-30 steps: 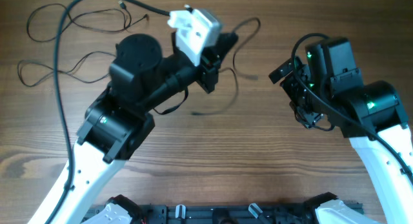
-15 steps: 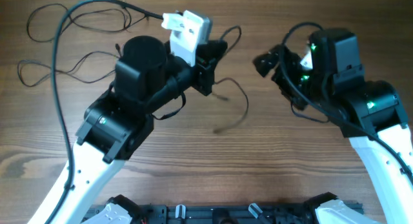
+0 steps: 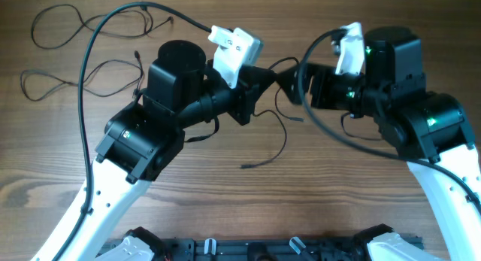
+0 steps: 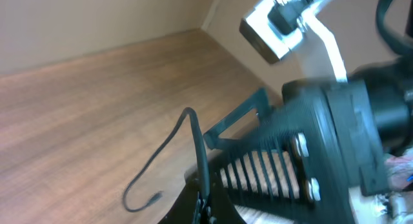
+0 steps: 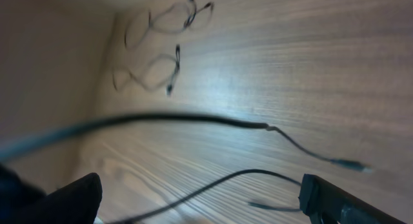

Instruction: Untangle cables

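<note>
We see both arms reaching in from the near edge of the wooden table [image 3: 316, 208] and meeting over its far middle. The left arm slants up and to the right, with the left gripper [image 3: 254, 86] turned toward the other arm. The right arm bends leftward, and the right gripper [image 3: 294, 79] faces it, almost touching.

The left gripper is clenched. In its wrist view the third cable [image 4: 164, 143] rises from between its tips [image 4: 203, 208], so we read it as pinched there. The right gripper [image 5: 200, 199] stands spread wide, with nothing grasped.

From overhead, the two wrists hide the pinch itself. We cannot tell whether the thin strand passing between the right fingers touches them. The right wrist view is blurred close to the lens, and a dark streak across it is hard to identify.

We count three cables. The first cable [image 3: 36, 28] and the second cable [image 3: 24, 84] lie loose at the far left, well away from both grippers. The third cable [image 3: 285, 137] hangs down from the left gripper in the air above the table, its free end hanging nearest us.
</note>
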{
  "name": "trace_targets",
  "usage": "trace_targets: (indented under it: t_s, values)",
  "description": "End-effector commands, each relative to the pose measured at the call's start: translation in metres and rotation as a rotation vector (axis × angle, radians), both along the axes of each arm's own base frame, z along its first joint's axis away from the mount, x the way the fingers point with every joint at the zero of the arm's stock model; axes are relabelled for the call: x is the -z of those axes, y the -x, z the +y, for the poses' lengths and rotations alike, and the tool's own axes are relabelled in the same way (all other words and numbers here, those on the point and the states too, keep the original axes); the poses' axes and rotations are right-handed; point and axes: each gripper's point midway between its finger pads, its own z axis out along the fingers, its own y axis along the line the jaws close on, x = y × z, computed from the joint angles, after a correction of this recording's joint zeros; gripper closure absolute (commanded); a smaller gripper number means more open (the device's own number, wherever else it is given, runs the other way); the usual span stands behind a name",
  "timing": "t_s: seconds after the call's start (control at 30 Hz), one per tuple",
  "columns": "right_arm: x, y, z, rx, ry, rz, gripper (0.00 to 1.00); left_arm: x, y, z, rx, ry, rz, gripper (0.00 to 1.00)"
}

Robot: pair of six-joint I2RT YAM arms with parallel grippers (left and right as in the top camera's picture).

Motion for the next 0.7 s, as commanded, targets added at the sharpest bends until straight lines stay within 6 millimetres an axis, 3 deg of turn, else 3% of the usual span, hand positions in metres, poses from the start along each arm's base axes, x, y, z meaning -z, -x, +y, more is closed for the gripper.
trace_targets:
  t_s: [0.0, 0.2, 0.37, 0.47, 0.53, 0.6, 0.67]
  values:
    - [0.003, 0.007, 0.005, -0.244, 0.141, -0.164, 0.0, -0.009, 0.008, -0.005, -0.022, 0.127, 0.158, 0.96]
    - [0.012, -0.006, -0.001, -0.222, 0.204, -0.173, 0.02, -0.037, 0.038, -0.016, 0.128, 0.245, 0.213, 0.96]
    - [0.015, -0.019, 0.004, -0.224, 0.203, -0.192, 0.08, -0.04, 0.049, -0.014, 0.163, 0.252, 0.229, 0.96]
    - [0.011, -0.025, 0.006, -0.21, 0.189, -0.21, 0.25, -0.04, 0.05, -0.014, 0.162, 0.252, 0.235, 0.96]
    - [0.007, -0.028, 0.007, -0.201, 0.178, -0.224, 0.3, -0.039, 0.05, -0.014, 0.157, 0.258, 0.249, 0.96]
    - [0.004, -0.031, 0.008, -0.191, 0.168, -0.236, 0.48, -0.04, 0.05, -0.014, 0.156, 0.26, 0.25, 0.96]
    - [0.002, -0.032, 0.008, -0.18, 0.157, -0.235, 0.75, -0.04, 0.05, -0.014, 0.156, 0.259, 0.25, 0.96]
